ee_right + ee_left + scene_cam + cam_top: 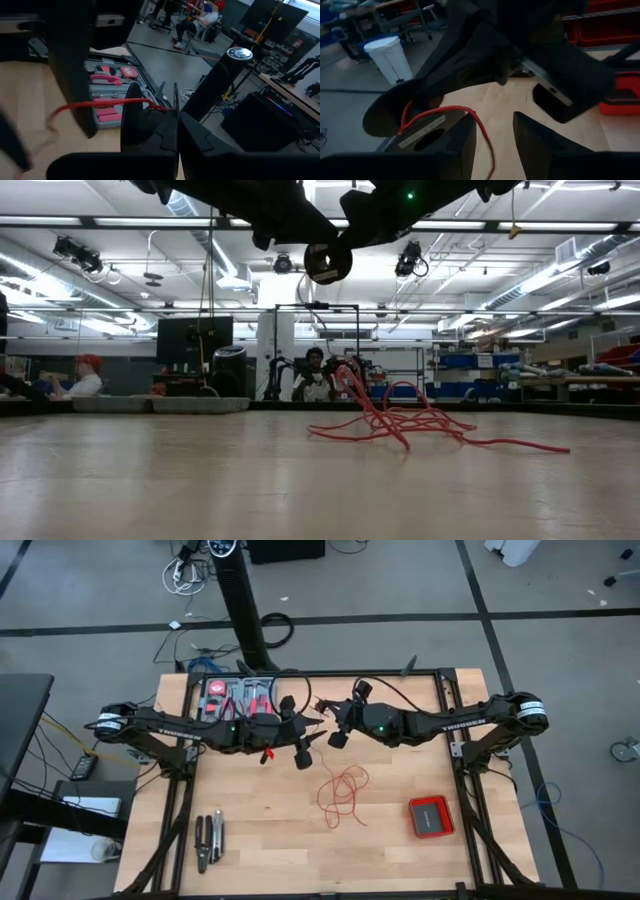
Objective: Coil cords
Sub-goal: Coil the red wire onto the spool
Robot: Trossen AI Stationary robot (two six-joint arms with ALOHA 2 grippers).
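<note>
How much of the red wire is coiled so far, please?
Mostly uncoiled: the red wire lies in loose loops on the table, with one strand reaching the spool.

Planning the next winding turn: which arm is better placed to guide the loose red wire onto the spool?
Likely the left. Its gripper is open with the red wire running between its fingers, while the right gripper is shut on the black spool held above the table.
</note>
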